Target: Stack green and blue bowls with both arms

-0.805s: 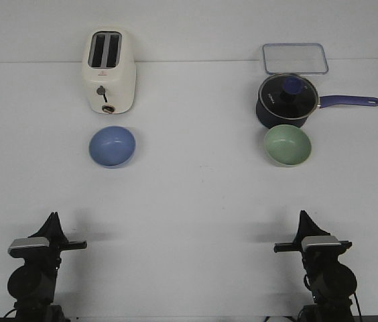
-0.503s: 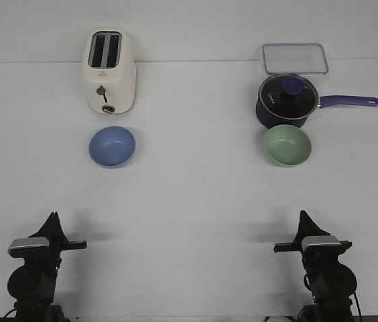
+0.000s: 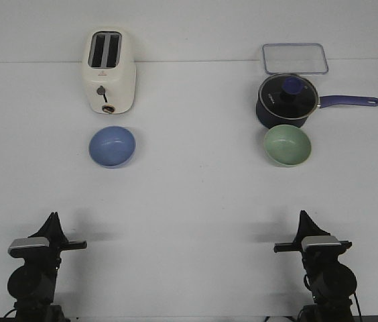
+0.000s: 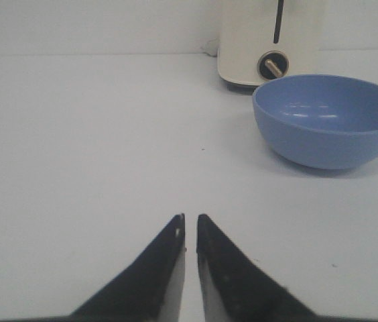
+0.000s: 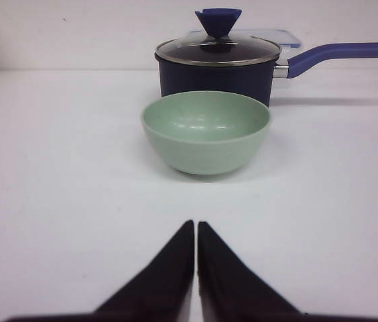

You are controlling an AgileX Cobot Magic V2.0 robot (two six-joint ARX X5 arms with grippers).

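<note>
The periwinkle blue bowl [image 3: 112, 146] sits upright on the white table in front of the toaster; it also shows in the left wrist view [image 4: 328, 119]. The pale green bowl [image 3: 287, 145] sits upright in front of the saucepan; it also shows in the right wrist view [image 5: 206, 131]. My left gripper [image 3: 53, 218] rests near the table's front left edge, shut and empty, far short of the blue bowl; in its wrist view [image 4: 190, 218] the jaws stand nearly together. My right gripper [image 3: 303, 215] rests at the front right, shut and empty [image 5: 196, 224], well short of the green bowl.
A cream toaster [image 3: 109, 71] stands at the back left. A dark navy saucepan [image 3: 287, 100] with a glass lid and a blue handle pointing right stands just behind the green bowl. A clear rectangular lid [image 3: 295, 58] lies behind the saucepan.
</note>
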